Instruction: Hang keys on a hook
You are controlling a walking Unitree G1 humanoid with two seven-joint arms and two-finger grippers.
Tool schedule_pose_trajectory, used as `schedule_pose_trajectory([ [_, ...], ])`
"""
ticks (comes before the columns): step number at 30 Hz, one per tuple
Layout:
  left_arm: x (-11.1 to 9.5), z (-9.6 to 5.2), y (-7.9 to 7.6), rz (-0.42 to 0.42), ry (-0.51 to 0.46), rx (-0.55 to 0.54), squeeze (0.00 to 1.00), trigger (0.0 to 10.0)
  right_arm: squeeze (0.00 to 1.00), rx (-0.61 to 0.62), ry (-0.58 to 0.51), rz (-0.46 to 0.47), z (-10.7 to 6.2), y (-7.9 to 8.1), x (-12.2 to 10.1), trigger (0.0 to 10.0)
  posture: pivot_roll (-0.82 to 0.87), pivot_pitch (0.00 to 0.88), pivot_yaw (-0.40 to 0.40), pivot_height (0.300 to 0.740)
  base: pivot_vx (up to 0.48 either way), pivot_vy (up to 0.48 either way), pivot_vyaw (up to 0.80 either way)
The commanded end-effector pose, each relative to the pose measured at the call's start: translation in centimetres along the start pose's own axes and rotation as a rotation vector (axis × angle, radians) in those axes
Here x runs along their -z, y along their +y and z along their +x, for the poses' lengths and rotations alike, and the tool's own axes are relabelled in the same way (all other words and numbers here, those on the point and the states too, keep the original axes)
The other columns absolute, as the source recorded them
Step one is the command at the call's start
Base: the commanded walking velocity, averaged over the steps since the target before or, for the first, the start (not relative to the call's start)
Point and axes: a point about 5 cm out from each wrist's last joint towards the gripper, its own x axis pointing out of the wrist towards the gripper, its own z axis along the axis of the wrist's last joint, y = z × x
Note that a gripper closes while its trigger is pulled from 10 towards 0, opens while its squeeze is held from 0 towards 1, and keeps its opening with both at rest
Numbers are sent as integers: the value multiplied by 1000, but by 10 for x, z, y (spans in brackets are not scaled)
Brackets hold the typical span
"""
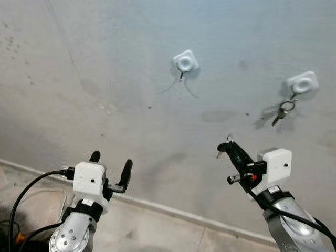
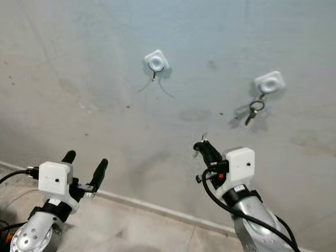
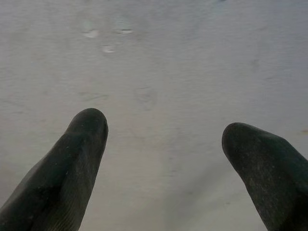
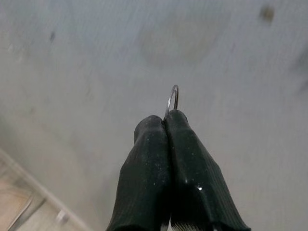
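Two white hooks are stuck on the grey wall. The left hook (image 1: 185,62) is bare. A set of keys (image 1: 282,111) hangs from the right hook (image 1: 303,82). My right gripper (image 1: 229,147) is shut on a key ring (image 4: 173,100), whose metal loop pokes out past the fingertips; it is held below and between the two hooks, away from the wall. A key seems to dangle under the fingers (image 1: 219,154). At the lower left my left gripper (image 1: 111,164) is open and holds nothing.
The wall (image 1: 105,79) is stained and scuffed, with a pale skirting strip (image 1: 157,207) along its foot. A black cable (image 1: 26,194) loops from my left wrist over the floor at lower left.
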Motion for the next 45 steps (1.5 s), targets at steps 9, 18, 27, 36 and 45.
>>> schedule_pose_trajectory([
  [9, -5, -14, 7, 10, 22, -57, 0, 10000, 0, -38, 23, 7, -10, 5, -5, 10000, 94, 114, 2, 740, 0, 0, 0],
  [18, -4, -14, 6, -3, 46, -45, 0, 10000, 0, -38, 37, 16, -8, 8, -3, 10000, 97, 114, 4, 740, 0, 150, 0],
  [27, -4, -14, 5, -3, 54, -23, 0, 10000, 0, -25, 62, 28, -9, 9, 1, 10000, 95, 118, 7, 740, 0, 0, -622],
  [36, -3, -14, 4, -21, 67, -17, 0, 10000, 0, -22, 71, 35, -7, 10, 3, 10000, 97, 119, 8, 740, 0, 0, -800],
  [45, -2, -13, 2, -33, 76, -3, 0, 10000, 0, -27, 64, 38, -3, 13, 3, 10000, 99, 115, 9, 740, 0, 59, -769],
])
